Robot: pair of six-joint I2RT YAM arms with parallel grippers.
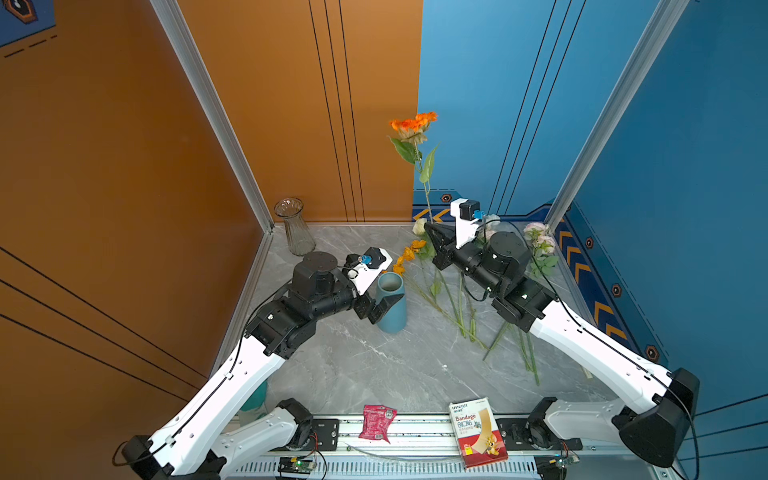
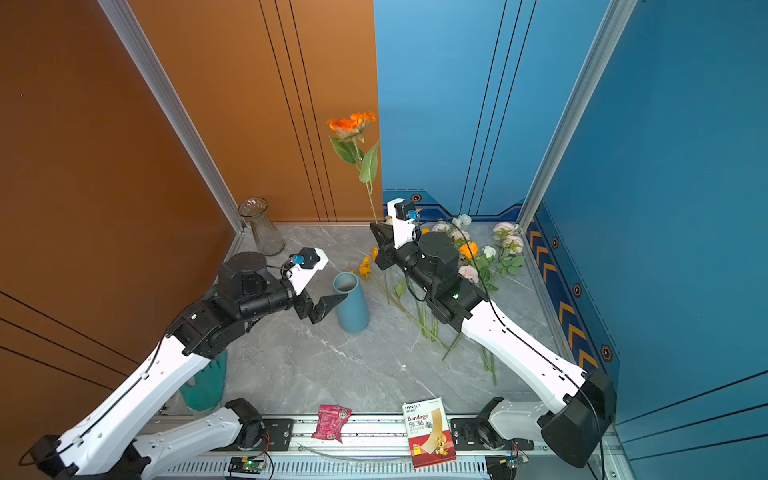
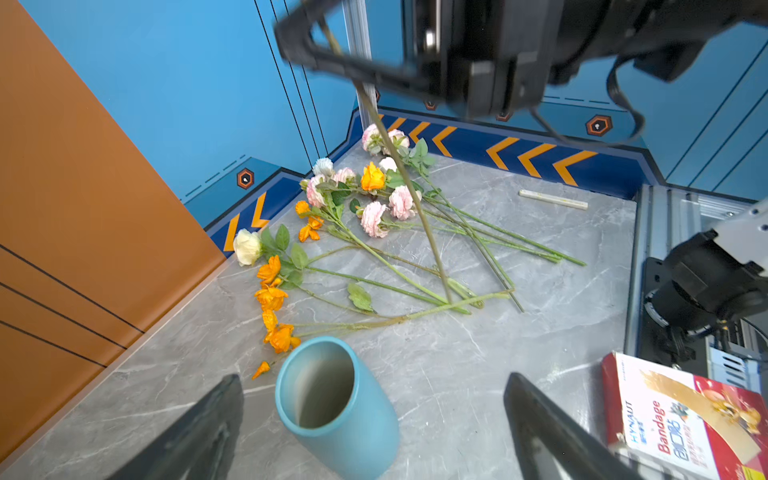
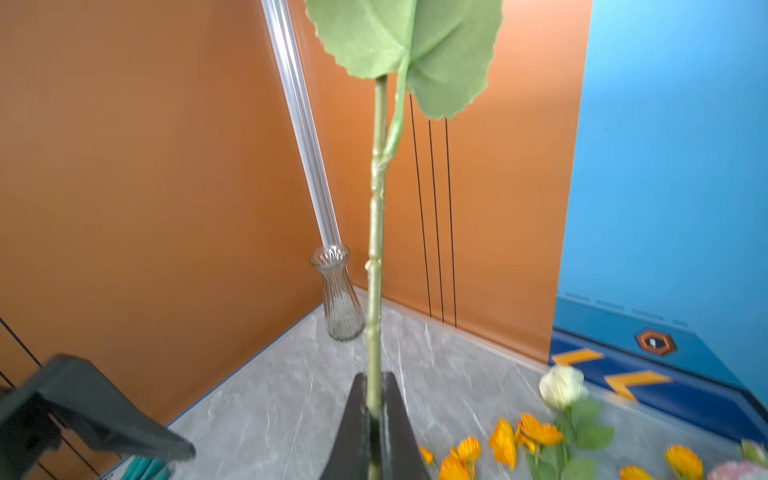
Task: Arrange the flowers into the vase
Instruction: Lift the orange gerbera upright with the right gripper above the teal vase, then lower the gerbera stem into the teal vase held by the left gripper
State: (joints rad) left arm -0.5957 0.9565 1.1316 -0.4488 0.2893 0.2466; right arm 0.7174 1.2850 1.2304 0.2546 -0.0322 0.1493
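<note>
The vase [image 1: 395, 322] [image 2: 352, 311] [image 3: 345, 424] is blue, empty and upright on the grey table. My left gripper [image 1: 390, 305] [image 2: 332, 303] [image 3: 372, 377] is open, with the vase beyond and below its spread fingers. My right gripper [image 1: 430, 227] [image 2: 376, 227] [image 4: 374, 376] is shut on the green stem of an orange flower [image 1: 413, 122] [image 2: 352, 120], held upright above the table to the right of the vase. The other flowers [image 1: 449, 299] [image 2: 469, 253] [image 3: 374, 216] [image 4: 532, 436] lie in a heap under and behind the right arm.
A clear glass vase [image 1: 296, 228] [image 2: 262, 228] [image 4: 338, 299] stands in the back left corner. A bandage box [image 1: 478, 432] [image 3: 685, 419] and a red packet [image 1: 376, 422] rest on the front rail. A green glove [image 2: 205, 382] lies under the left arm.
</note>
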